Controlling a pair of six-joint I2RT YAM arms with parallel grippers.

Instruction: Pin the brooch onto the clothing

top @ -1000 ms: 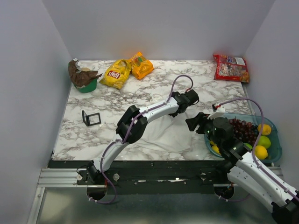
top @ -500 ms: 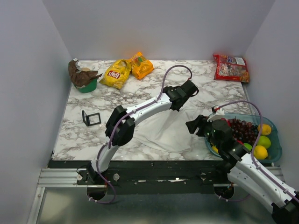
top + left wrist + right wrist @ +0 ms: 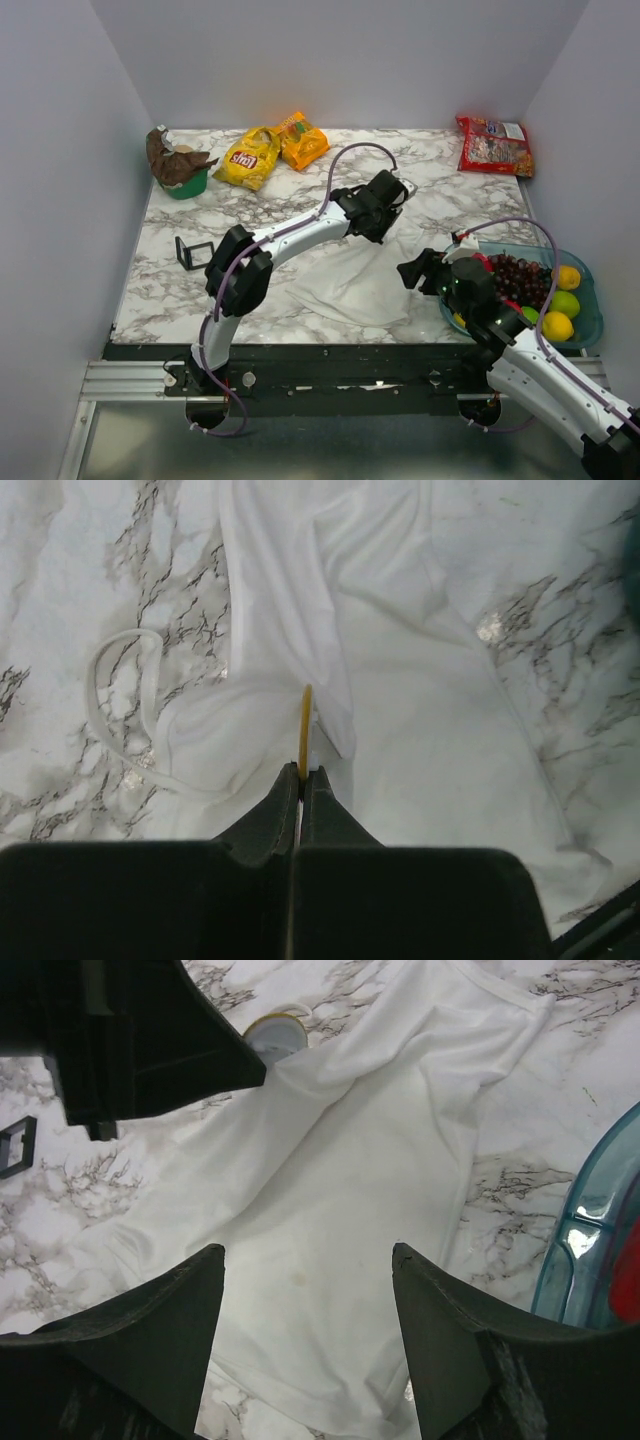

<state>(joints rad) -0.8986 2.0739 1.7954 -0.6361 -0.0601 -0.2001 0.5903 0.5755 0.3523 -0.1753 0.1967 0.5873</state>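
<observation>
A: where's the thin round gold-yellow brooch (image 3: 305,725) at?
B: clamped edge-on between the left fingers (image 3: 268,820), over the rumpled white cloth garment (image 3: 430,740) (soft folds, lying on the grey-veined marble surface (image 3: 560,600)). Right fingers (image 3: 160,1330) are spread wide apart over the same garment.

From high behind the near edge, my top camera takes in the whole table (image 3: 160,290). My left wrist camera looks steeply down, close over the clothing (image 3: 430,740). My right wrist camera views that same clothing from nearer the table's right edge.
</observation>
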